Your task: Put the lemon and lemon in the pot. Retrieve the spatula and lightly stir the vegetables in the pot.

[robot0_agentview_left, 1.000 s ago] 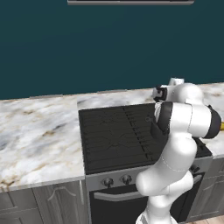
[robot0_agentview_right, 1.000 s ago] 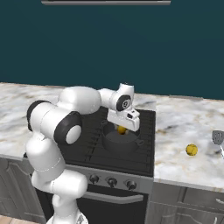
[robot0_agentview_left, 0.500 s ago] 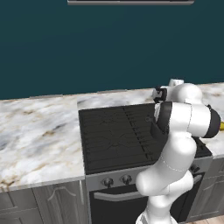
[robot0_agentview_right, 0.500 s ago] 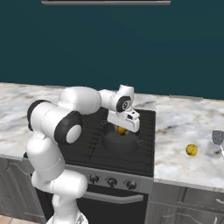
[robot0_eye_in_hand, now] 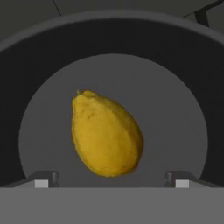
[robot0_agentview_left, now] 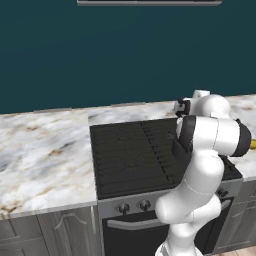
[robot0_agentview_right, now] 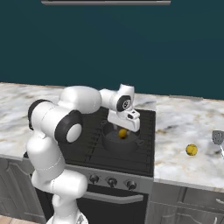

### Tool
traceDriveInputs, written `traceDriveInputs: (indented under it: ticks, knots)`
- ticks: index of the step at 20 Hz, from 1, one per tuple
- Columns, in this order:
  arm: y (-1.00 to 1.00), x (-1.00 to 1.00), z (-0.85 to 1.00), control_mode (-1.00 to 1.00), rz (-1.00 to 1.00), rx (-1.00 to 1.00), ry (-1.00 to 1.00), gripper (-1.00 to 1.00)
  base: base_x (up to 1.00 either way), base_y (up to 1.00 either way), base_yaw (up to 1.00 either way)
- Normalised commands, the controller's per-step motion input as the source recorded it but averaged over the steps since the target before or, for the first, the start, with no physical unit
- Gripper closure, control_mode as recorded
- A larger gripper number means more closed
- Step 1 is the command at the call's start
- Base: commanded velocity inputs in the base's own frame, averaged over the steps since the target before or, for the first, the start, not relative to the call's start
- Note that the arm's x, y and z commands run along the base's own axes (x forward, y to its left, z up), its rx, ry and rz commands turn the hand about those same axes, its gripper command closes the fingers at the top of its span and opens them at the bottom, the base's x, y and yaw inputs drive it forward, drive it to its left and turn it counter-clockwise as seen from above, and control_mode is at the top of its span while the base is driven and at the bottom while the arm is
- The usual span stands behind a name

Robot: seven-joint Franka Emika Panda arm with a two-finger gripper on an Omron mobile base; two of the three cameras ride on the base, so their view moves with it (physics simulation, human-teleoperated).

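**First lemon let go over the pot**

The claw (robot0_eye_in_hand: 109, 178) has just spread wide above the pot (robot0_agentview_right: 119, 141) on the stove (robot0_agentview_left: 135, 150). In the hand view its fingertips (robot0_eye_in_hand: 41, 179) stand clear on either side of the lemon (robot0_eye_in_hand: 106, 134), no longer pinching it; the fruit sits inside the pot's dark rim. So one lemon counts as delivered. The second lemon (robot0_agentview_right: 191, 150) lies on the marble tabletop (robot0_agentview_right: 188, 131) to the right of the stove, with the spatula (robot0_agentview_right: 218, 139) just beyond it, near the picture's edge.
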Motion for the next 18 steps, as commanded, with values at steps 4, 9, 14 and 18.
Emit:
traceDriveInputs:
  ticks: [4, 9, 14, 18]
  knots:
    - [0.0, 0.0, 0.17, -1.0, 0.0, 0.0, 0.0, -1.0, 0.0, 0.0, 0.0]
    - [0.06, -0.73, 0.4, -1.0, 0.0, 0.0, -0.12, -1.0, 0.0, 0.0, 0.0]
    - [0.31, -1.0, 0.48, -1.0, 0.04, 0.0, -0.26, -1.0, 0.0, 0.0, 0.0]
    - [0.54, -0.88, 0.47, -1.0, 0.1, 0.0, -0.18, -1.0, 0.0, 0.0, 0.0]
